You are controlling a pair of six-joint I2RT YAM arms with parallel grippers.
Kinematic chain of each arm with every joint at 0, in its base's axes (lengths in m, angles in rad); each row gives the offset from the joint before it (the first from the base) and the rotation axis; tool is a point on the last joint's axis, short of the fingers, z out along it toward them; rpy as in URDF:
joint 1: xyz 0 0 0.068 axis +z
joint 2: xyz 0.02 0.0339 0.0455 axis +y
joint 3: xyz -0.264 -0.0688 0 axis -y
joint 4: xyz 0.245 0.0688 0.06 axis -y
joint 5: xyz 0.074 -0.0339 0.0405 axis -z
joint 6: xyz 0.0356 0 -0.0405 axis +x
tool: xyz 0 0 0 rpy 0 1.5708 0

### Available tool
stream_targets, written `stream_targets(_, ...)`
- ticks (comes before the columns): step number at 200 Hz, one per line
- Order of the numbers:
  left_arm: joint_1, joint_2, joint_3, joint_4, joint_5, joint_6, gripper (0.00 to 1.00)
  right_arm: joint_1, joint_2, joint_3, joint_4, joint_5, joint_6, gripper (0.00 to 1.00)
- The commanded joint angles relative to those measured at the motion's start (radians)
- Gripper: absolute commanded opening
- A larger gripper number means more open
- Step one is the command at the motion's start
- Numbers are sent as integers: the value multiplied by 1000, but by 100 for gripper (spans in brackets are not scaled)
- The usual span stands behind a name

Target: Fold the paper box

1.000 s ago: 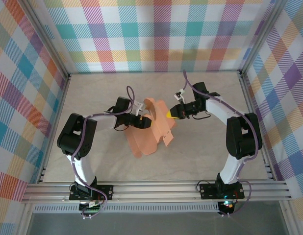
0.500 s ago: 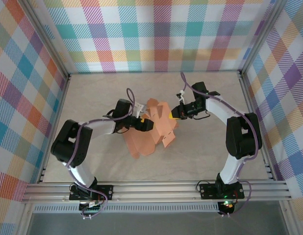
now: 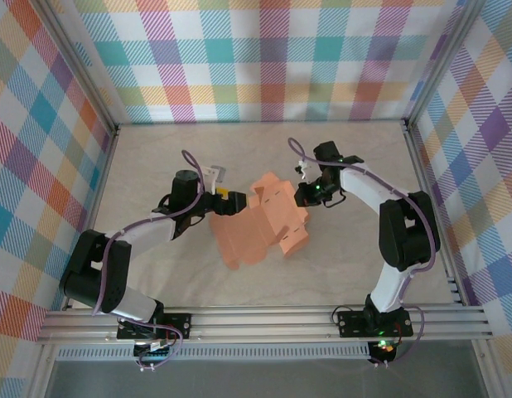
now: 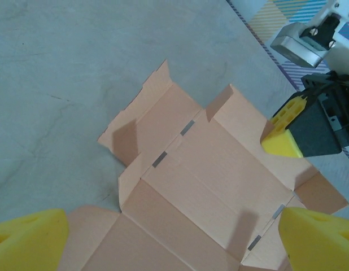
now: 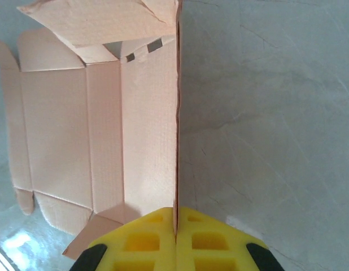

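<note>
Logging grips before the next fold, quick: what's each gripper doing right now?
Left gripper: open, holding nothing.
Right gripper: shut, pinching an edge of the paper box.

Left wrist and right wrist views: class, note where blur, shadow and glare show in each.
Left wrist view: the left gripper's yellow fingers are blurred at the bottom corners, the paper box is sharp, its raised flaps throw dark shadows. Right wrist view: glare on the table at bottom left; the upright panel shades the table beside it.
</note>
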Motion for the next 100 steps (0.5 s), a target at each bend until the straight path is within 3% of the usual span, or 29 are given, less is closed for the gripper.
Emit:
stream_targets(1, -55, 7, 70, -138, -102, 197, 93, 30, -43, 7, -38, 55, -106, 0)
stream_targets(17, -94, 15, 111, -194, -155, 315, 89, 41, -41, 20, -56, 53, -128, 0)
stream_targets(23, -102, 17, 122, -194, -158, 339, 81, 44, -41, 24, -64, 47, -135, 0)
stream_targets(30, -107, 22, 135, -194, -147, 360, 63, 47, -41, 30, -74, 30, -140, 0)
stream_targets(37, -111, 30, 151, -201, -138, 370, 59, 47, -40, 34, -82, 10, -141, 0)
stream_targets(68, -128, 112, 253, -271, -52, 399, 58, 47, -22, 66, -125, -84, -131, 0)
stream_targets(100, -159, 201, 354, -336, -38, 425, 56, 49, 9, 100, -180, -138, -120, 0)
